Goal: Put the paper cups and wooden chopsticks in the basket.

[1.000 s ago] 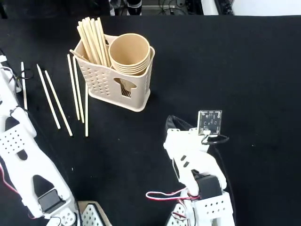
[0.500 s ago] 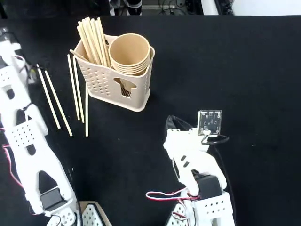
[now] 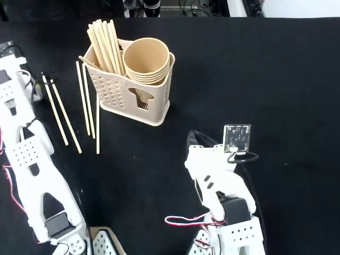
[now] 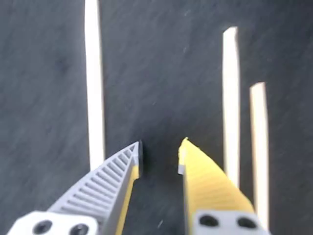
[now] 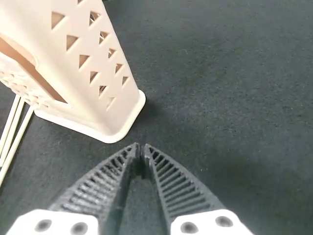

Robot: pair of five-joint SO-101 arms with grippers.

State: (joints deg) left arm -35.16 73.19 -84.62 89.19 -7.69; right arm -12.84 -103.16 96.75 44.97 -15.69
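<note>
Left gripper (image 4: 160, 147) narrowly parted, low over loose pale wooden chopsticks (image 3: 66, 116) on the black table (image 3: 265, 79); right gripper (image 5: 142, 147) closed, empty, near the beige perforated plastic basket (image 3: 127, 98) holding stacked tan paper cups (image 3: 146, 56).

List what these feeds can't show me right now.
- High view: how many paper cups are nested. The basket wall hides all but their rims.
- Left wrist view: the chopsticks near the left end effector are blurred, and the picture's edge cuts off their full length.
- Right wrist view: the basket's contents are hidden behind its wall.
</note>
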